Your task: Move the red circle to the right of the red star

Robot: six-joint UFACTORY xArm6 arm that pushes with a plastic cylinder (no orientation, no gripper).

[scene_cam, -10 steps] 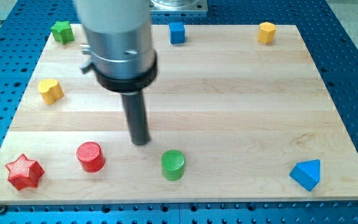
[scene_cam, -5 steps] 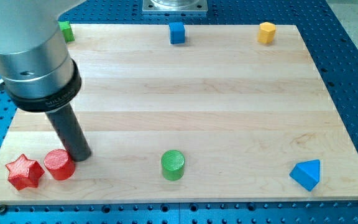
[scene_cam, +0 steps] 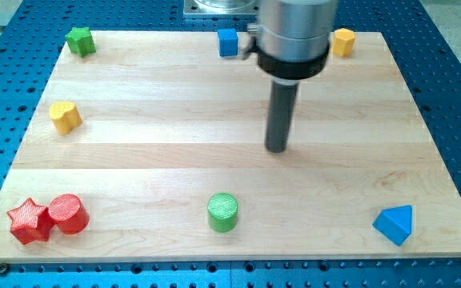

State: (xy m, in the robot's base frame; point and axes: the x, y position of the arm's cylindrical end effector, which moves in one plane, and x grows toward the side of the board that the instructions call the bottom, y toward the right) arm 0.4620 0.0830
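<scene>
The red circle (scene_cam: 69, 214) stands at the view's bottom left, touching the right side of the red star (scene_cam: 28, 222). My tip (scene_cam: 276, 149) rests on the board near its middle, slightly toward the view's right. It is far to the right of and above both red blocks and touches no block.
A green circle (scene_cam: 223, 212) stands at the bottom centre. A blue triangular block (scene_cam: 395, 224) is at the bottom right. A yellow block (scene_cam: 65, 117) is at the left, a green block (scene_cam: 80, 40) at the top left, a blue cube (scene_cam: 228, 42) at the top centre, and a yellow block (scene_cam: 343, 42) at the top right.
The tip swept left and pushed the red circle against the red star's right side. It then moved away to the board's middle right.
</scene>
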